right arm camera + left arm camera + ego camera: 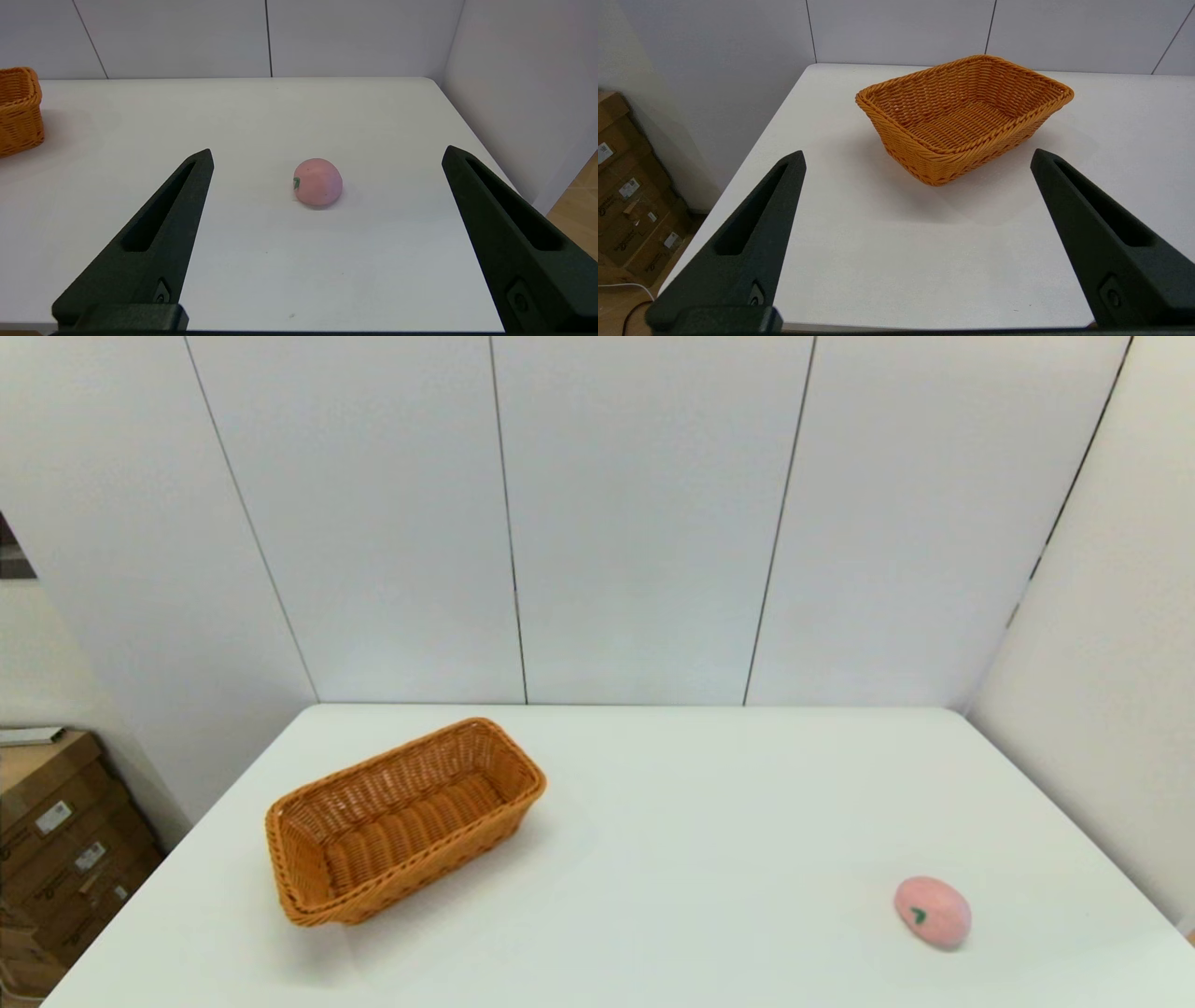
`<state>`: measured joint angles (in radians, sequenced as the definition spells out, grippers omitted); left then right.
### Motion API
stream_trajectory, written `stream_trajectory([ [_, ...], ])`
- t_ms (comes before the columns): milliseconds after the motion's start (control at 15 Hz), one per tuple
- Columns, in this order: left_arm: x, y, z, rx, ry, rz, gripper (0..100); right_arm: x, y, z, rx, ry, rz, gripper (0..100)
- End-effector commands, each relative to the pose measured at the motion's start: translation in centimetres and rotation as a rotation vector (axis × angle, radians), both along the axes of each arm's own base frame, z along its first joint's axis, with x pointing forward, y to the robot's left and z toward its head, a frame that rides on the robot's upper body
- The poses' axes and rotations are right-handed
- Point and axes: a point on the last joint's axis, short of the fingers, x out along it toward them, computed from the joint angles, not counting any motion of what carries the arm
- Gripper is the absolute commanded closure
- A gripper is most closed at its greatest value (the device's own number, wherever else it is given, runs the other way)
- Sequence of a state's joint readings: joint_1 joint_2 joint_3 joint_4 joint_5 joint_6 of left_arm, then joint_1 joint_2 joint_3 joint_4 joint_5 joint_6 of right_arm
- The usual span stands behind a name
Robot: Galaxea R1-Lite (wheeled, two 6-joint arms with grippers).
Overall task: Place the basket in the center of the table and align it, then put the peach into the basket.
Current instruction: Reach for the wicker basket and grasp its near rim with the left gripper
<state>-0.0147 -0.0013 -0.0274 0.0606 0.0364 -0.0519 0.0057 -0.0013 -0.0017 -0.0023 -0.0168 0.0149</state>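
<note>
Basket (405, 821): empty, left of the table (672, 821) centre, long axis skewed to the table's edges, directly ahead of the spread-fingered left gripper (917, 156); peach (932, 911) far right of basket, before the likewise spread right gripper (327, 154).

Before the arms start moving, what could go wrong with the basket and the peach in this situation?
1. The basket sits skewed on the table's left side; a push from the open left gripper could turn it further instead of aligning it.
2. The peach is rounded and lies near the right edge; a glancing touch from the open right gripper might roll it off.
3. The sloping wicker sides may slip from the jaws.
</note>
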Motion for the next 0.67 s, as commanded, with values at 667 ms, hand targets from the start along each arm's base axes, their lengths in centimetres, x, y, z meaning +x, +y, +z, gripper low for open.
stream_trajectory([
  [667,-0.04,0.0,0.15,-0.009,-0.003,0.003,0,0.01,0.0,0.01,-0.001,0.001,0.0,0],
])
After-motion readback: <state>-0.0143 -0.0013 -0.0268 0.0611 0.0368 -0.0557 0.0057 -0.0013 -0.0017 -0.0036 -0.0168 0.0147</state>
